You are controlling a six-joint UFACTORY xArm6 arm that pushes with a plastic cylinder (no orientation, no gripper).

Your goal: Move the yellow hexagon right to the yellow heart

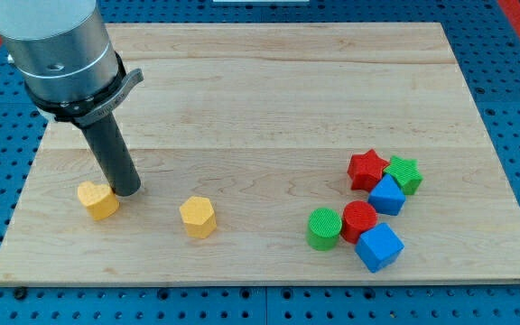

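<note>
The yellow hexagon [198, 217] lies on the wooden board [269, 99] in the lower middle-left. The yellow heart [97, 199] lies to its left, near the board's left edge. My tip [126, 190] stands just to the right of the yellow heart, touching or almost touching its upper right side. The hexagon is about a block and a half to the right of my tip. The rod rises up and to the left into the grey arm body [57, 50].
A cluster of blocks sits at the lower right: a red star [366, 169], a green star [404, 173], a blue cube [387, 195], a red cylinder [360, 219], a green cylinder [324, 228] and a blue triangle [379, 246].
</note>
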